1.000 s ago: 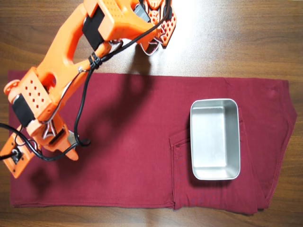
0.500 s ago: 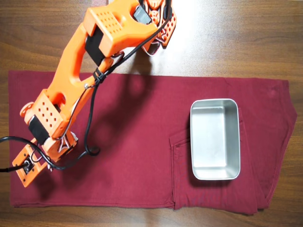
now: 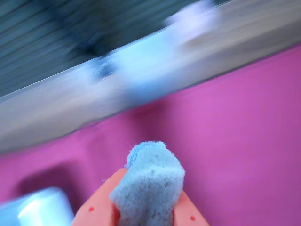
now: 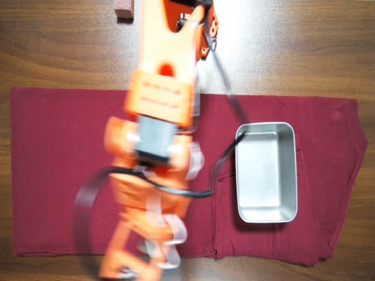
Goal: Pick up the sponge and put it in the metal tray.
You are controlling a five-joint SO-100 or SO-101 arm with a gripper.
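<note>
In the wrist view the pale grey-blue sponge [image 3: 148, 181] sits squeezed between my orange fingers [image 3: 96, 207], lifted above the cloth. My gripper [image 3: 148, 200] is shut on it. In the overhead view the orange arm [image 4: 161, 88] is motion-blurred and reaches down toward the lower left, with the gripper [image 4: 123, 266] near the cloth's front edge; the sponge is hidden there. The shiny metal tray [image 4: 241, 175] lies empty on the right part of the cloth, well to the right of the gripper.
A dark red cloth [image 4: 58, 146] covers the middle of the wooden table [image 4: 293, 47]; it looks magenta in the wrist view [image 3: 235, 141]. A pinkish-brown block [image 4: 123, 10] lies at the top edge. A black cable [image 4: 225, 96] runs near the tray's corner.
</note>
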